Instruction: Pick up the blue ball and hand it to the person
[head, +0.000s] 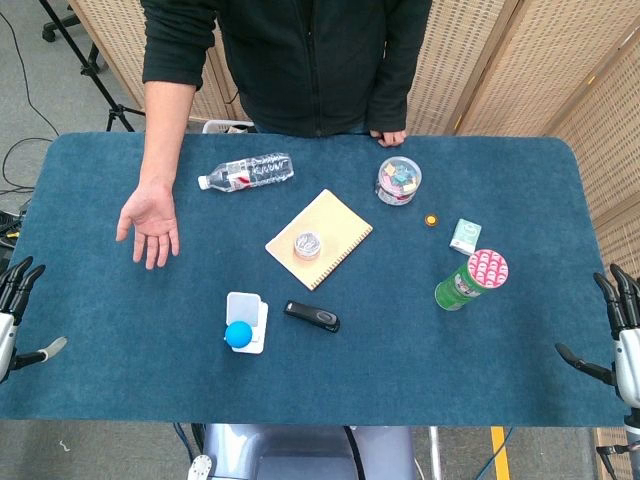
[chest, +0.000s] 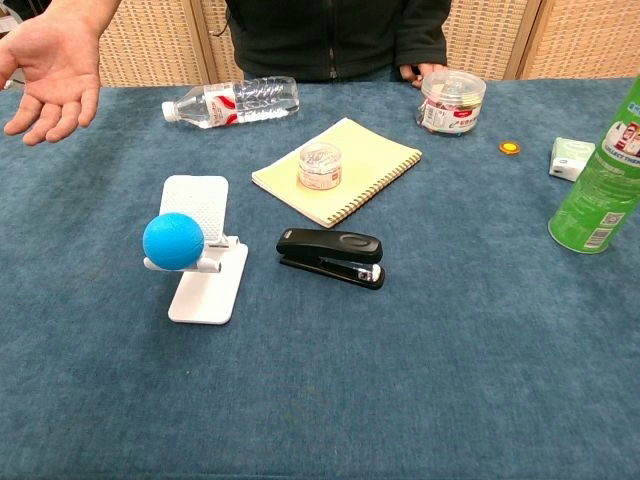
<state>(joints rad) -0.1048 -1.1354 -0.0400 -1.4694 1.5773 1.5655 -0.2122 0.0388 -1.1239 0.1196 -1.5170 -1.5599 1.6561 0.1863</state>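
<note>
The blue ball (head: 238, 335) (chest: 173, 241) rests on a white phone stand (head: 248, 315) (chest: 203, 260) near the table's front, left of centre. The person's open palm (head: 149, 223) (chest: 48, 73) lies face up at the left of the table, beyond the ball. My left hand (head: 14, 315) hangs at the table's left edge with fingers spread and nothing in it. My right hand (head: 618, 335) is at the right edge, fingers apart, also empty. Both hands are far from the ball and show only in the head view.
A black stapler (head: 312, 316) (chest: 331, 256) lies right of the stand. Further back are a yellow notebook (head: 335, 225) (chest: 370, 165) with a small jar (head: 307, 245) (chest: 320, 165), a water bottle (head: 247, 173) (chest: 232, 102), a clear tub (head: 398, 181) (chest: 451, 101), a green can (head: 470, 280) (chest: 601, 190), a small box (head: 464, 236) (chest: 571, 158).
</note>
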